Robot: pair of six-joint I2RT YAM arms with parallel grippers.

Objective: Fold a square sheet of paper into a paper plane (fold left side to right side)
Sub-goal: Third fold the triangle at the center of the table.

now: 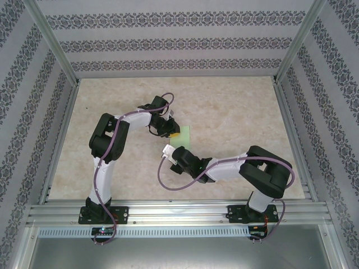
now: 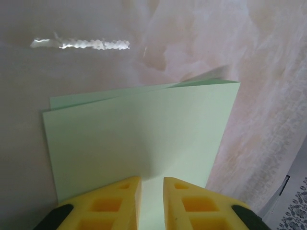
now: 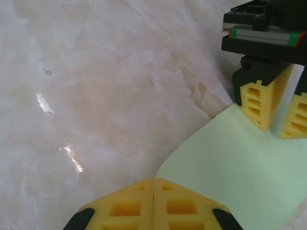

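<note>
One marbled table [image 1: 235,106] carries everything. Two arms stand on its near edge, the left arm [image 1: 106,140] and the right arm [image 1: 263,171], both reaching in toward the middle. Between their wrists lies one sheet of paper [image 2: 139,129], pale green and folded over, so that two layers show at its far edge, the upper one slightly askew of the lower.

There are two pincers. The left gripper [image 2: 152,179] stands over the sheet's left side, its yellow fingers [image 3: 259,103] a narrow gap apart, tips down on the paper, with green showing in the gap. The right gripper [image 3: 153,181] has its fingers pressed together on the edge of the sheet. Its tips sit just at the sheet's curved edge, across the paper from the left gripper.
</note>
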